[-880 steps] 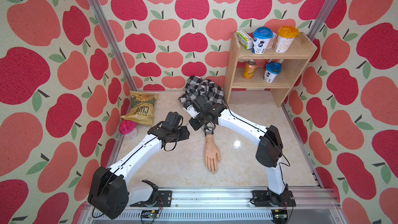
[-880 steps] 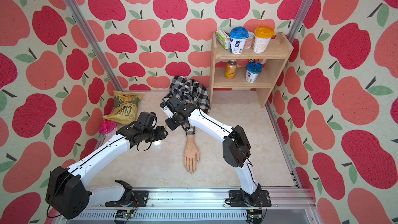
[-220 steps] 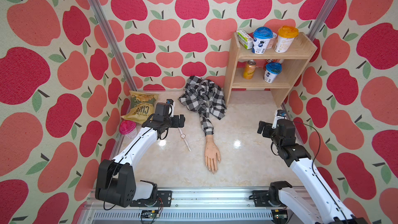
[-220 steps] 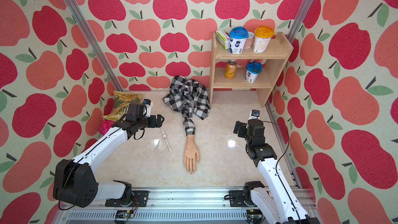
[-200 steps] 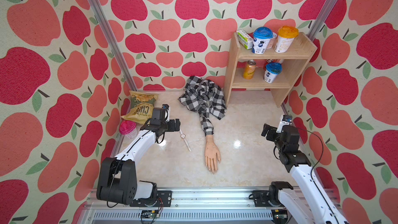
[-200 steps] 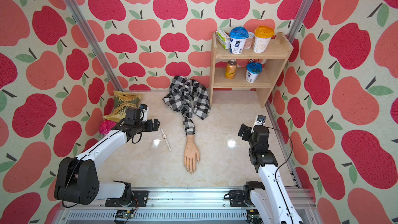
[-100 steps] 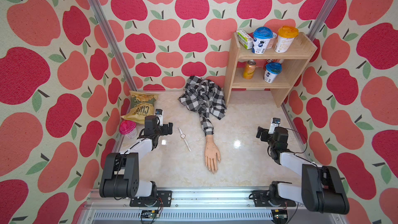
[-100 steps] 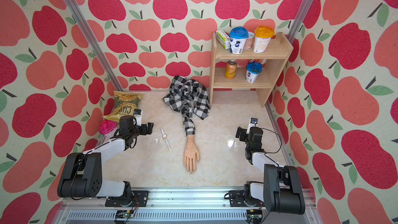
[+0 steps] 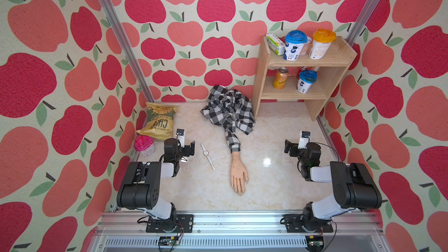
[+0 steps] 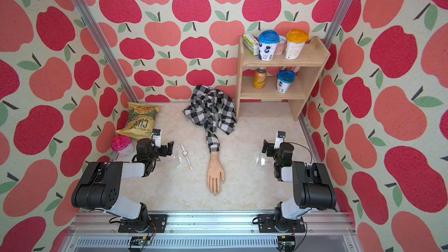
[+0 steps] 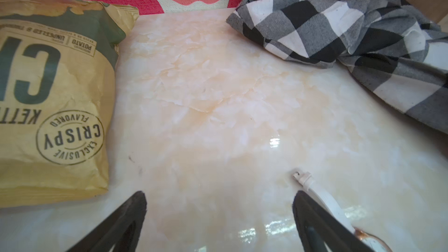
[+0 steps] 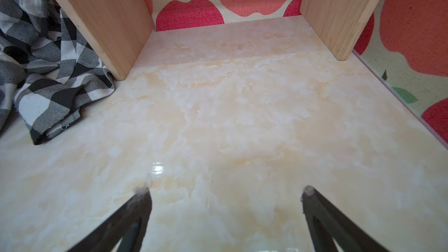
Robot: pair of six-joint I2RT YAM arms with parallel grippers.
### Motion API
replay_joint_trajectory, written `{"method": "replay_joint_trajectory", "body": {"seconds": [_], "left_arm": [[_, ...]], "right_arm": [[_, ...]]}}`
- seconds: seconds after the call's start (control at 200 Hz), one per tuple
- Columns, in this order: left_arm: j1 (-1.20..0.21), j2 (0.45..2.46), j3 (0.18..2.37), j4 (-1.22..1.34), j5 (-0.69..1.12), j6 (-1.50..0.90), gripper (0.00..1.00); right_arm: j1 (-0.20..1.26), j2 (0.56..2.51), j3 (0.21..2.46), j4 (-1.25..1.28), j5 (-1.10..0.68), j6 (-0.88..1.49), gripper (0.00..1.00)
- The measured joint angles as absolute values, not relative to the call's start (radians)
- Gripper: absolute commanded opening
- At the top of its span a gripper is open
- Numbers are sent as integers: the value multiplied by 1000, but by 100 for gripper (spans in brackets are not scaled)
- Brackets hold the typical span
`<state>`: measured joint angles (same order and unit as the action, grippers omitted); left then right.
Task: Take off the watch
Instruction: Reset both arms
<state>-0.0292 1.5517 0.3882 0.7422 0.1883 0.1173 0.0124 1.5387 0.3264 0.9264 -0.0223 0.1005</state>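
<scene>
1. The watch (image 9: 206, 153) lies flat on the pale marble-look worktop (image 9: 266, 190), just left of centre in both top views (image 10: 185, 153). Its thin white strap is unbuckled and stretched out in a slanted line, with the round rose-gold case in the middle.
2. Just right of the watch, but apart from it, is a mannequin hand (image 9: 238, 173). It lies palm down with its fingers pointing to the bottom of the frame.
3. The mannequin's wrist comes out of the sleeve of a black-and-white checked shirt (image 9: 229, 110), which is heaped at the back wall.
4. The robot's left hand (image 9: 190, 150) sits low, just left of the watch. Its jaws are spread wide and hold nothing. In the left wrist view the strap (image 11: 322, 197) runs beside one dark fingertip.
5. The robot's right hand (image 9: 291, 150) is at the right of the frame, well apart from the watch. It too is released and holds nothing (image 12: 226, 190).
6. A yellow chip bag (image 9: 158, 122) and a pink-lidded cup (image 9: 144, 144) sit at the left edge.
7. A wooden shelf (image 9: 260, 81) with cups and a can stands at the upper right.
</scene>
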Motion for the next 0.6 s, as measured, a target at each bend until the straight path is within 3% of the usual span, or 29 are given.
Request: {"method": "replay_joint_trajectory", "body": {"seconds": [0.6], "left_arm": [[-2,1571,412,783,191,118,97]], "right_arm": [[19,1540,339,934,-44,74,100]]}}
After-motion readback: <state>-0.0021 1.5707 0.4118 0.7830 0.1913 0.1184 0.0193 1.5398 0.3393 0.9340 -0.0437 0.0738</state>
